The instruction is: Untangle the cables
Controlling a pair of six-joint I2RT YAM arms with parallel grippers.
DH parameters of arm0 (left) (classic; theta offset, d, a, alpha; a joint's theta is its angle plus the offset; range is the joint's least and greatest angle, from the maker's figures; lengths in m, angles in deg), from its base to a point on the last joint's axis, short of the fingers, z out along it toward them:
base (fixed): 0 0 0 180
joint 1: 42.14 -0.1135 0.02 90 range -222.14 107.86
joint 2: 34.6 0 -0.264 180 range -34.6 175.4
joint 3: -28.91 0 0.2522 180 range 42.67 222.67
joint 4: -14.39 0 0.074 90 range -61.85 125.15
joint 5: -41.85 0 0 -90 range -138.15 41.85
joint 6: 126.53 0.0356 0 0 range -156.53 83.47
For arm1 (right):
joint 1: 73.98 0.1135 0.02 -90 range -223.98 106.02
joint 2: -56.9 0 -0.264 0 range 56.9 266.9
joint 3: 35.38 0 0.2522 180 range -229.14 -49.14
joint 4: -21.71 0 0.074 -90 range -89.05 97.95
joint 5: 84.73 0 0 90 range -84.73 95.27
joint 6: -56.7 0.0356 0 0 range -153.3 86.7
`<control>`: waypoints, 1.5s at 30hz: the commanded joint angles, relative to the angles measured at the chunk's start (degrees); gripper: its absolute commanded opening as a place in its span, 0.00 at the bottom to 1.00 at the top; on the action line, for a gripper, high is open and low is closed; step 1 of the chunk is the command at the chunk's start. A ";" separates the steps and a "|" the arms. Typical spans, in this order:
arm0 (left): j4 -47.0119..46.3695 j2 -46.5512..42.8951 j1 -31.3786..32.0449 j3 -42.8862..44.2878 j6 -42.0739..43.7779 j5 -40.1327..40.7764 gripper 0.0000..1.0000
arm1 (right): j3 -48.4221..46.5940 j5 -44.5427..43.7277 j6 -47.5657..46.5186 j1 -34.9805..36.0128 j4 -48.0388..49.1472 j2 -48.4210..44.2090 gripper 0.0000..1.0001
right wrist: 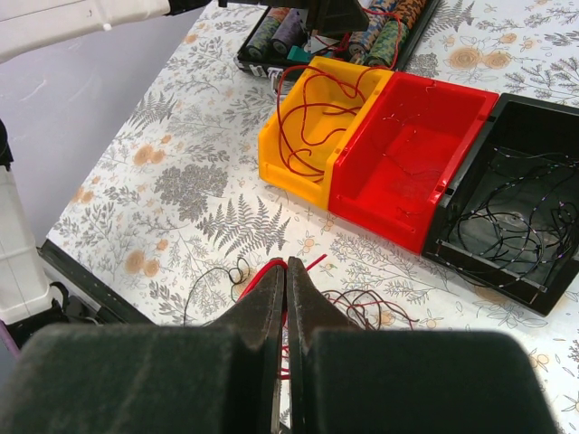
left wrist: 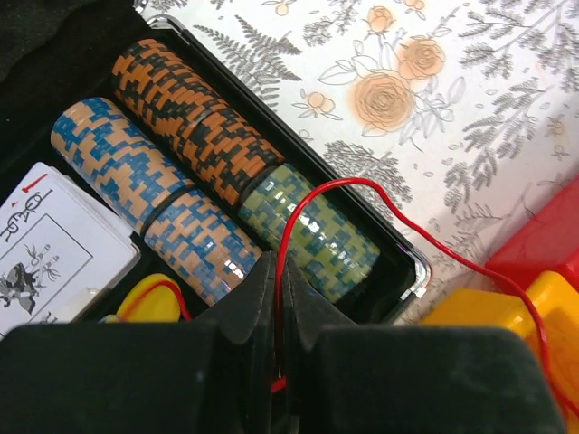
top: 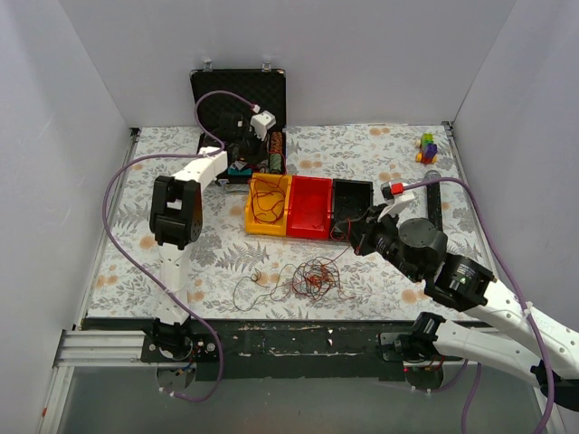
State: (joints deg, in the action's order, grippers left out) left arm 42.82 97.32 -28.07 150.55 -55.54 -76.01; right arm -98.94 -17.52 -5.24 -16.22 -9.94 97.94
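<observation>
Three plastic bins sit mid-tabletop, touching in a row: yellow bin (top: 267,226) with looped red-orange wire, red bin (top: 310,208) nearly bare, black bin (top: 353,183) with hair-thin dark wire. The cables (top: 314,277), a loose nest of thin red and dark strands, lie on the floral tabletop (top: 226,253) near the near edge, about centre, just in front of the bins.

Left gripper (left wrist: 276,271) is over the open black case (top: 238,90) at the far edge, jaws pressed together pinching a red wire (left wrist: 362,185) that arcs toward the yellow bin. Ridged poker chip rolls (left wrist: 194,127) and a playing card (left wrist: 45,244) are below it.

Right gripper (right wrist: 286,271) is above the nest, jaws shut with a red strand (right wrist: 262,271) between them.

Toy blocks (top: 427,146) are at the far right corner. The tabletop is bare along the left edge.
</observation>
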 commanded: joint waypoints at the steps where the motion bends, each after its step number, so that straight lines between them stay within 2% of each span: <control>1: 0.35 -11.22 0.17 -1.79 2.04 -3.60 0.00 | -0.82 -0.59 -0.37 -0.19 2.16 -0.43 0.01; 11: -2.46 -33.02 4.48 -13.38 1.17 -5.45 0.00 | -0.21 -0.86 -0.28 -0.28 2.33 -1.05 0.01; 19: -1.23 -43.66 7.99 -21.12 -4.90 -4.31 0.00 | 1.28 -0.68 0.42 -0.19 2.33 -2.80 0.01; 26: -3.86 -45.87 8.26 -26.57 -7.71 -0.89 0.00 | 2.16 -1.12 1.56 -0.28 2.07 -4.91 0.01; 34: -7.82 -44.29 8.26 -30.79 -11.32 1.84 0.00 | 2.43 -1.65 2.09 -0.28 1.46 -6.14 0.01; 41: -12.21 -43.94 8.26 -42.12 -10.70 8.07 0.00 | 0.94 -2.18 2.53 -0.19 -0.48 -7.46 0.01; 45: -19.23 -44.11 8.26 -46.69 -11.31 12.82 0.00 | -0.12 -2.18 2.62 -0.28 -1.53 -7.73 0.01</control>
State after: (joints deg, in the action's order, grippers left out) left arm 31.63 53.78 -19.79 106.81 -66.22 -69.28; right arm -96.27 -18.63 -3.21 -16.22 -11.51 91.10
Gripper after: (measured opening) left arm 0.020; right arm 0.029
